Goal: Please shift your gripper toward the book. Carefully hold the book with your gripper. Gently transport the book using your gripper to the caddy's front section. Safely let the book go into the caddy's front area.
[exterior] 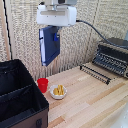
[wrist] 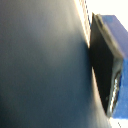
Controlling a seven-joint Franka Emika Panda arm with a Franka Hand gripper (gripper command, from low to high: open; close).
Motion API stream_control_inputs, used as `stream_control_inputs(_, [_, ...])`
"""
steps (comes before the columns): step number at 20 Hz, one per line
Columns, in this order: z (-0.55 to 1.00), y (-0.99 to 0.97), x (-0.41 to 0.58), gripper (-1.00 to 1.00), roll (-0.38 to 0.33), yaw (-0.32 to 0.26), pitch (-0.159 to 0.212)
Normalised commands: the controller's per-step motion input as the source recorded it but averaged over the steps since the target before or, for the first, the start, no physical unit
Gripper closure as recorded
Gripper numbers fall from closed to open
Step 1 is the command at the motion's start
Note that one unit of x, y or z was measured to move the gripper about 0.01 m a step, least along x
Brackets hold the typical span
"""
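- I have the pincer point(exterior: 54, 34) clenched on the book point(exterior: 49, 46); the dark blue cover hangs below it on edge, lifted clear off the counter point(exterior: 90, 95).
- In the wrist view the book point(wrist: 45, 65) fills nearly the whole picture as a dark sheet, with one blue-tipped finger point(wrist: 111, 65) pressed against its face.
- The caddy point(exterior: 20, 95) sits low down toward the exterior view's left of the book, and the book is high above it and toward its far corner, not yet over its front section point(exterior: 20, 102).
- I judge the reach and the pickup done; the carry is under way.
- Left to do: bring the book over the front section, lower it and release.
- Between the caddy and a toaster oven point(exterior: 112, 56) stand a red cup point(exterior: 43, 84) and a small white bowl point(exterior: 58, 91).
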Motion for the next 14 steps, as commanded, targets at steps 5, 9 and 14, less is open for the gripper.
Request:
stream_control_inputs(5, [0.02,0.75,-0.118,1.0,-0.035,-0.12,0.001])
stream_control_inputs(9, [0.04,0.76,-0.214,1.0,-0.023,-0.087,0.002])
stream_control_inputs(14, [0.04,0.75,-0.299,1.0,-0.021,-0.072,0.006])
